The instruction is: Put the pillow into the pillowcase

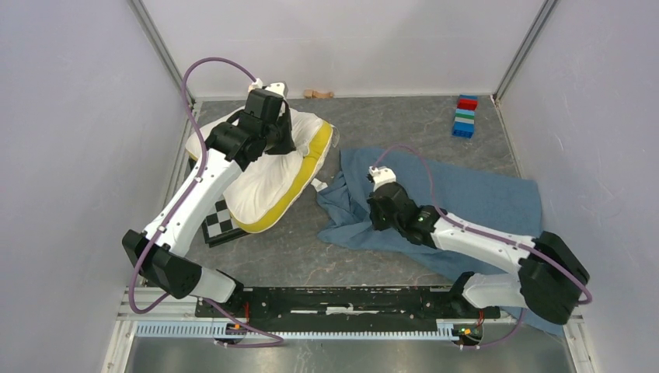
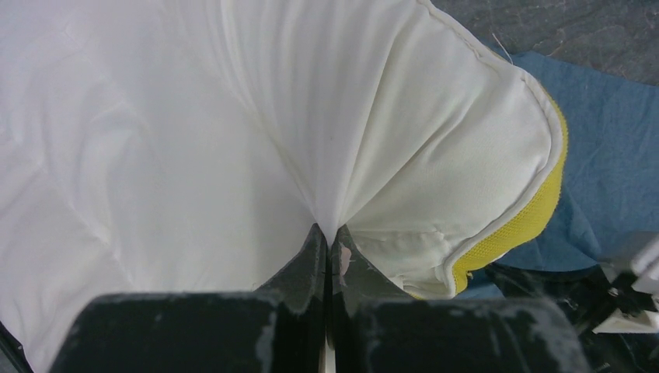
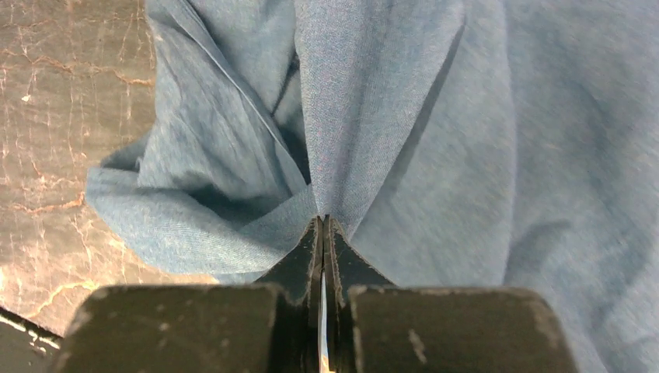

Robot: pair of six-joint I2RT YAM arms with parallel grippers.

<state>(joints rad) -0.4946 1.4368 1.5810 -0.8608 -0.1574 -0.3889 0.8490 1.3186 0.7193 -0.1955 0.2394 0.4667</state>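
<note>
The left tool [image 2: 330,233] is pinching a gathered pleat of the pillow's white cover, its jaws pressed together with only cloth between them. The pillow [image 1: 272,183] is held up at the far left of the bench [image 1: 295,256], bunching up toward the grip, with its yellow band facing the bench's middle. A checkerboard card [image 1: 220,221] is peeking out from under its near edge.

The right tool [image 3: 322,225] is clamping a fold of the pillowcase [image 3: 466,155], jaws closed tight on the blue fabric near its crumpled left end. The pillowcase is spreading wrinkled across the right half of the bench, its left end sitting just beside the pillow. A stack of coloured blocks [image 1: 465,116] is standing at the far right corner.
</note>
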